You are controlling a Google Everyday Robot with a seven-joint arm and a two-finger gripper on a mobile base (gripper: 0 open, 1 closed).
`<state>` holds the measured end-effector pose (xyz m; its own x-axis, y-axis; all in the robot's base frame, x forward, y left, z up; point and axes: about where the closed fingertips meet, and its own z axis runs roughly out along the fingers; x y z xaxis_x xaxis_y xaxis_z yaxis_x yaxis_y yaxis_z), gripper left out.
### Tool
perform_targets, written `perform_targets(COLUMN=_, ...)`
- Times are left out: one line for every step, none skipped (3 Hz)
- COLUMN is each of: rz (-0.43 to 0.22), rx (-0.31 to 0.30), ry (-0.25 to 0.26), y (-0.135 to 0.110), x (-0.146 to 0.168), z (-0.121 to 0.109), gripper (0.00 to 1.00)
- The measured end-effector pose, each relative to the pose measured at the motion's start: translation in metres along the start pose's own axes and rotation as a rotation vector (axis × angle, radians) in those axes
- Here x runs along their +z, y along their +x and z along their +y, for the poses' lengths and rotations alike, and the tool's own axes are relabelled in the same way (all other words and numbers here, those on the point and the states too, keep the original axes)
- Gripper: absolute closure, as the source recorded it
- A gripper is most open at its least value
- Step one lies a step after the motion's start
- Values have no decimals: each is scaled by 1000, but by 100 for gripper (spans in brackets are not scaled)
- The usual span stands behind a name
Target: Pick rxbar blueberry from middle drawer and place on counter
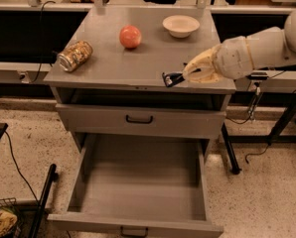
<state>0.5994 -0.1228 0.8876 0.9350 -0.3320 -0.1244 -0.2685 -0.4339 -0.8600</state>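
My gripper (180, 76) reaches in from the right and hangs just above the counter (138, 63), near its front right edge. It is shut on the rxbar blueberry (171, 78), whose dark end with a white patch sticks out to the left of the fingers. The middle drawer (138, 182) is pulled wide open below, and its grey floor is bare.
A gold patterned can (74, 56) lies on its side at the counter's left edge. A red apple (130, 36) and a white bowl (181, 26) stand toward the back. A shallower drawer front (138, 119) with a black handle is closed above the open drawer.
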Motion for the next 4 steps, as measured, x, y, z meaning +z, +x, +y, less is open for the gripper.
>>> perform_targets(rz=17, rx=26, ry=48, y=35, x=5, z=-22, gripper=100)
perform_targets(rz=41, rx=50, ry=92, y=68, x=15, z=-29, gripper=100)
perform_targets(rz=39, rx=48, ry=95, y=68, x=16, z=-31, gripper=82)
perform_targets(rz=68, rx=3, ry=91, y=47, x=-8, z=-32, gripper=51)
